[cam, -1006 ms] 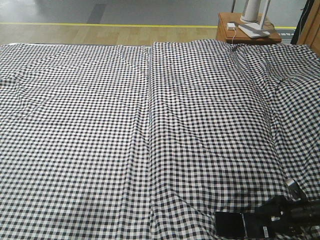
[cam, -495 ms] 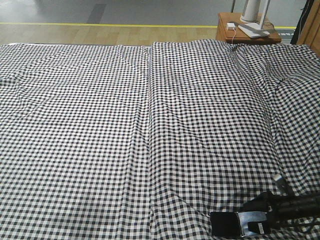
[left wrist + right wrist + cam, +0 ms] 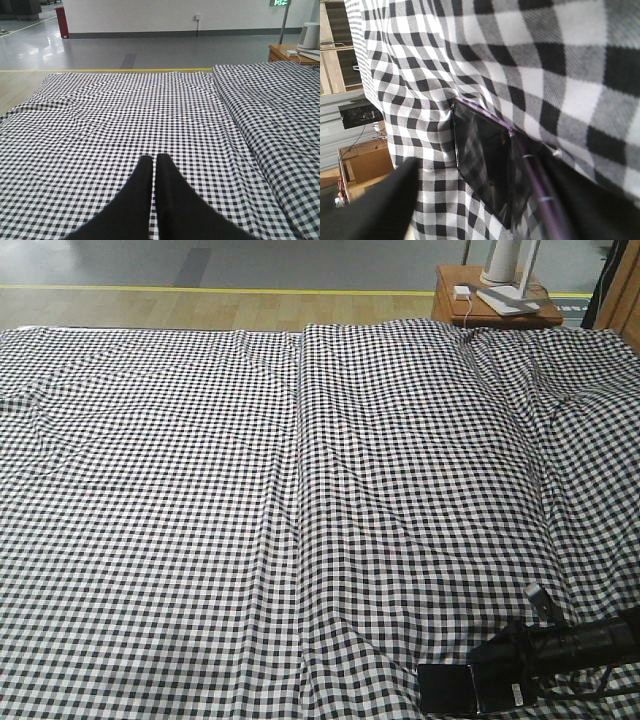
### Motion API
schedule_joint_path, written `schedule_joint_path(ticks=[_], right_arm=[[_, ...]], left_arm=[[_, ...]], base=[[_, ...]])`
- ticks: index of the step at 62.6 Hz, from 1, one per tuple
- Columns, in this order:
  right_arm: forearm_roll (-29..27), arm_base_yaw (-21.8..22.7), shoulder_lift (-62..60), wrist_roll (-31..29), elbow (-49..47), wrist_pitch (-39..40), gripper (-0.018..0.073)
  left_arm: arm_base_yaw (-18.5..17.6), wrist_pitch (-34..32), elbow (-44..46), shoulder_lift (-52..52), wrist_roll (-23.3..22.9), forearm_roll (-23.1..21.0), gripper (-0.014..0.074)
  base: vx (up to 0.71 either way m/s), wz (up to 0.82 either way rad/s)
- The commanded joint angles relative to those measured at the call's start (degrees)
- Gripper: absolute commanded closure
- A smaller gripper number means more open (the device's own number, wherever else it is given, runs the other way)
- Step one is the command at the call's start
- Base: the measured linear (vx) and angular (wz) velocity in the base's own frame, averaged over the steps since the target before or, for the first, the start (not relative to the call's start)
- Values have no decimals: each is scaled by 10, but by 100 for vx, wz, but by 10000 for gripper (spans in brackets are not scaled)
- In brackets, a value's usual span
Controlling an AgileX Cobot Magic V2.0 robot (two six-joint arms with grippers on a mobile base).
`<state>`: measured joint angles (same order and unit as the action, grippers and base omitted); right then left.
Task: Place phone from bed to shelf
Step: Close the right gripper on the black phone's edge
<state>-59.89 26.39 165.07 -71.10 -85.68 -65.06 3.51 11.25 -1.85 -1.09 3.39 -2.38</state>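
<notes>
1. Pickup stage: the partly unfolded glossy black folding phone (image 3: 445,688) lies on the black-and-white gingham-sheet bed (image 3: 300,490), by its near right corner.
2. Right fingers (image 3: 375,210) are spread wide, straddling the phone. Left fingers (image 3: 135,200) are pressed together, idle.
3. Next, I'd guess: squeeze, lift, carry it to the shelf.

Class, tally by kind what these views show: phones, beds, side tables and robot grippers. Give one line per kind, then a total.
phone: 1
bed: 1
side table: 1
grippers: 2, the left gripper and the right gripper
Total: 5
</notes>
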Motion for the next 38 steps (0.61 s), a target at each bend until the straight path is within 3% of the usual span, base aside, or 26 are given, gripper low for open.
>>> schedule_joint_path(ticks=[1,15,38], right_arm=[[-16,0,-30,-7,-3,-78,248],[-15,0,-30,-7,-3,-88,570],[-16,0,-55,34,5,-88,568]], left_arm=[[0,-40,-4,-5,0,-5,595],[0,-40,-4,-5,0,-5,595],[0,-40,-4,-5,0,-5,595]], base=[[0,0],[0,0],[0,0]])
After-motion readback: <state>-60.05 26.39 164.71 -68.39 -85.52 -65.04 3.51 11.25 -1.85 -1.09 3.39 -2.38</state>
